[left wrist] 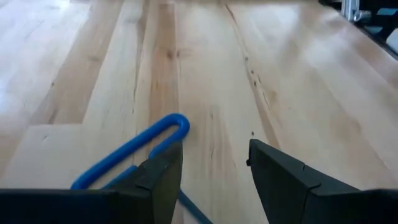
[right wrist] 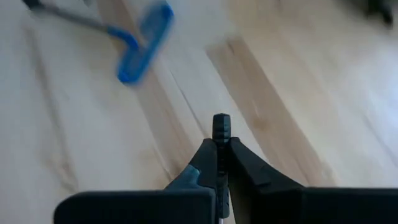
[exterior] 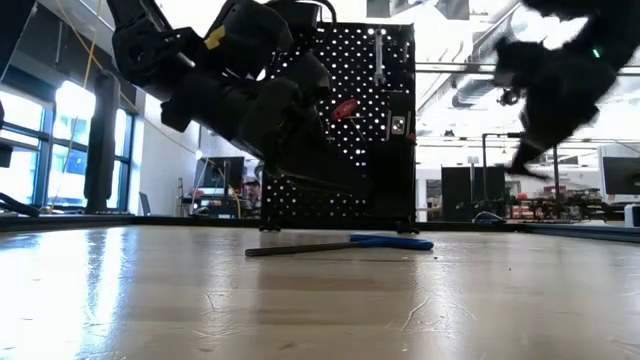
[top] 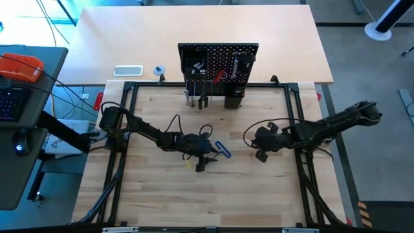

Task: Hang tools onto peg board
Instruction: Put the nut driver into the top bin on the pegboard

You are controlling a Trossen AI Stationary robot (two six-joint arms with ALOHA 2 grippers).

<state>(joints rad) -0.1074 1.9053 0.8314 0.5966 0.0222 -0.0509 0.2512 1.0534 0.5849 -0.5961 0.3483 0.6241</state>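
From above, the blue-handled T hex key lies flat on the wooden desk near its middle, in front of the peg board, which stands upright at the desk's far edge with tools hanging on it. The key's blue handle loop is on the side toward the right arm. Its dark shaft is mostly hidden under the left pincer, which sits low over the key. The right pincer hangs just to the right, apart from the key.

At desk height, the key lies level on the boards, its long axis running across the picture: the thin dark shaft points left and the blue handle sits at the right end. The peg board rises behind it, carrying a red-handled screwdriver and a silver wrench. The left arm is the dark mass above the key; the right arm hangs at the upper right.

In the left wrist view, the left pincer stands open, its two fingers apart over bare wood. The blue handle loop runs slantwise beside and partly behind one finger; contact cannot be judged.

In the right wrist view, the right pincer is closed, fingertips pressed together on a thin, dark, ridged thing. The key lies farther off, handle nearer, shaft slanting away.
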